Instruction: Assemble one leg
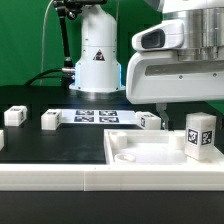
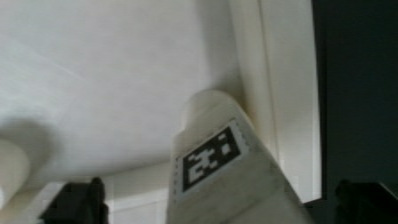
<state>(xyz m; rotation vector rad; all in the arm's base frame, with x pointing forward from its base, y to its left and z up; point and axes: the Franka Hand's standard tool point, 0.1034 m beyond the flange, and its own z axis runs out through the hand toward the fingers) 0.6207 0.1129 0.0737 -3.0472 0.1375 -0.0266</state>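
Note:
A leg (image 1: 200, 135), a small white block with a marker tag, stands upright on the large white panel (image 1: 150, 155) near its corner at the exterior view's right. My gripper (image 1: 182, 106) hangs just above and behind it. In the wrist view the leg (image 2: 228, 155) lies between my two dark fingertips (image 2: 80, 203), with a gap on each side. The gripper (image 2: 222, 205) is open and touches nothing. Three more legs lie on the dark table behind the panel: one at the far left (image 1: 14, 116), one beside it (image 1: 50, 121) and one near the middle (image 1: 150, 121).
The marker board (image 1: 97, 116) lies flat behind the panel. The robot's white base (image 1: 97, 60) stands at the back. The panel's edge (image 2: 285, 80) runs beside the leg, with dark table beyond it.

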